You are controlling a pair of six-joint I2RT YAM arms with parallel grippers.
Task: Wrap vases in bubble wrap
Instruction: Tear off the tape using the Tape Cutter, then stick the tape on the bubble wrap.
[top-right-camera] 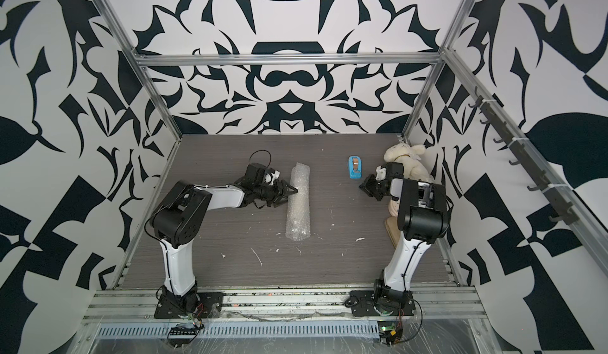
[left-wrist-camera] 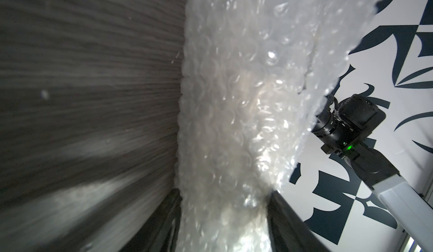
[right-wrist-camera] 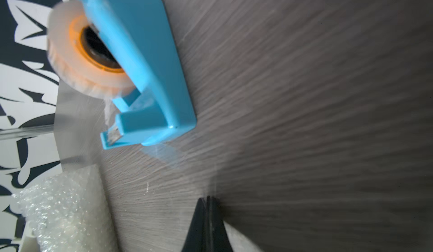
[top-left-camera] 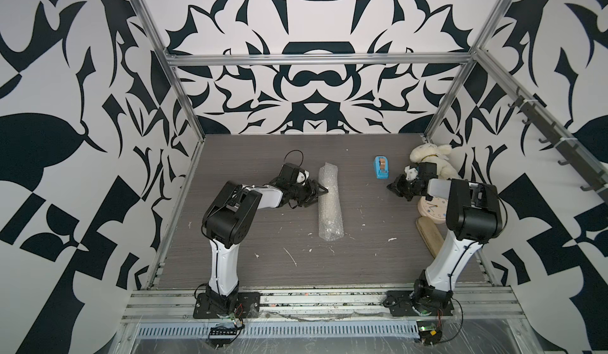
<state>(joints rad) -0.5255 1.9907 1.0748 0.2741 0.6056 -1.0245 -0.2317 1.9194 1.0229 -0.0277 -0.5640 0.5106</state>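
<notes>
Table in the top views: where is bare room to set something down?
Widest bare patch: the near table between left arm and right arm, in front of the bubble wrap, but for small white scraps. Also bare: the stretch between bubble wrap and tape dispenser. Crowded: the right edge, where plush bunny, clock and wooden block cluster.

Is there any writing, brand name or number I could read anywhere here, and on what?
No text can be read anywhere.
clock: marks on its face, too small to read.
blue tape dispenser: no label shows.
bubble wrap: no print.
walls: abstract black shapes only, no letters.
</notes>
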